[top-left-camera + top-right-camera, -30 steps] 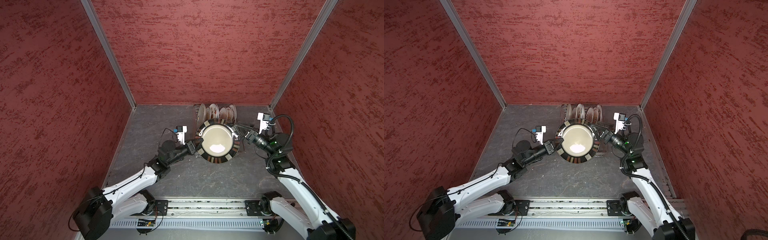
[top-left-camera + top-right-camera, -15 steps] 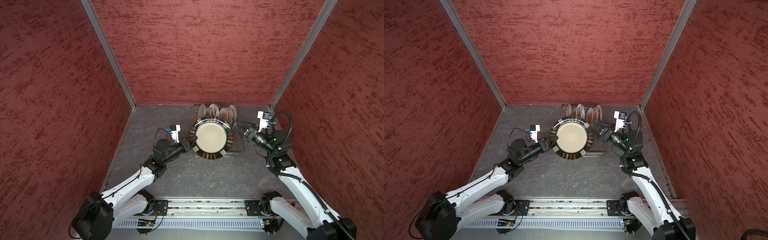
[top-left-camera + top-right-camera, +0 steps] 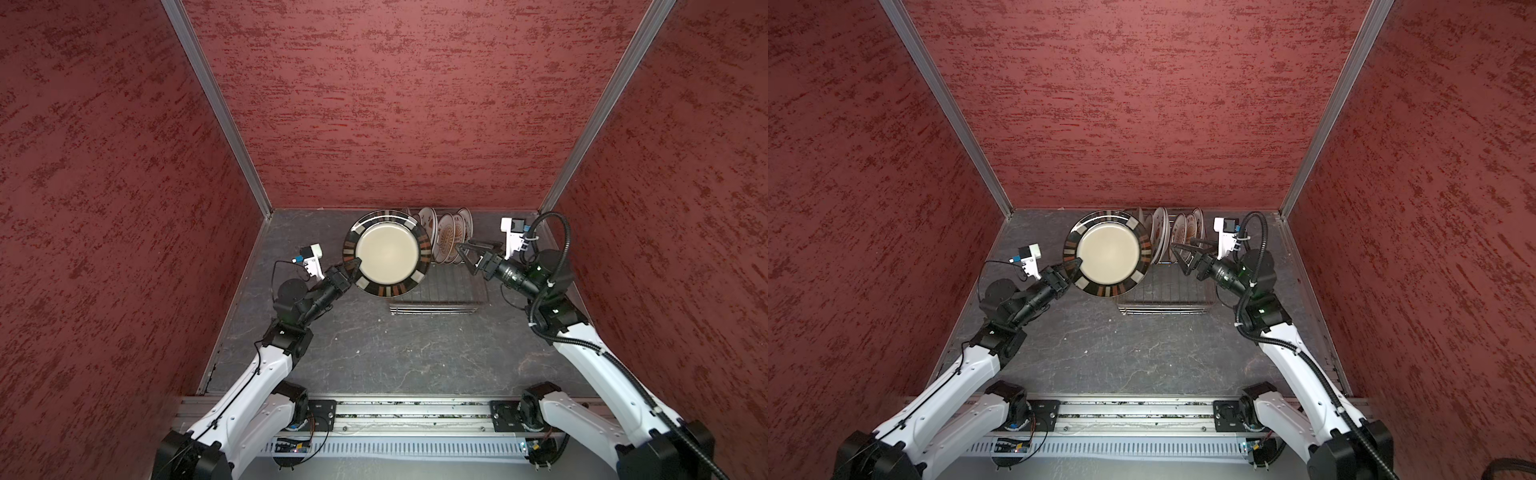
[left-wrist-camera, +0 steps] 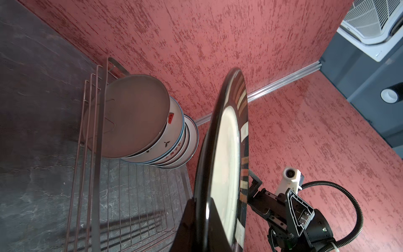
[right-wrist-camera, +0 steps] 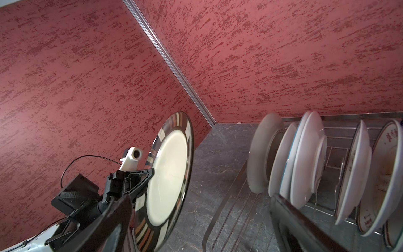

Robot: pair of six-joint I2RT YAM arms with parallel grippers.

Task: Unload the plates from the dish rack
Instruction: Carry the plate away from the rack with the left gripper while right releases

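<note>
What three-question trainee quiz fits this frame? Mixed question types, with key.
1. True or false: the left tool grips the dark-rimmed plate by its rim.
2. Pick one. The right tool is: A) open, holding nothing; B) shut on a plate; C) out of view.
3. Short answer: what holds the other plates on edge?
Key: 1 true; 2 A; 3 the dish rack.
</note>
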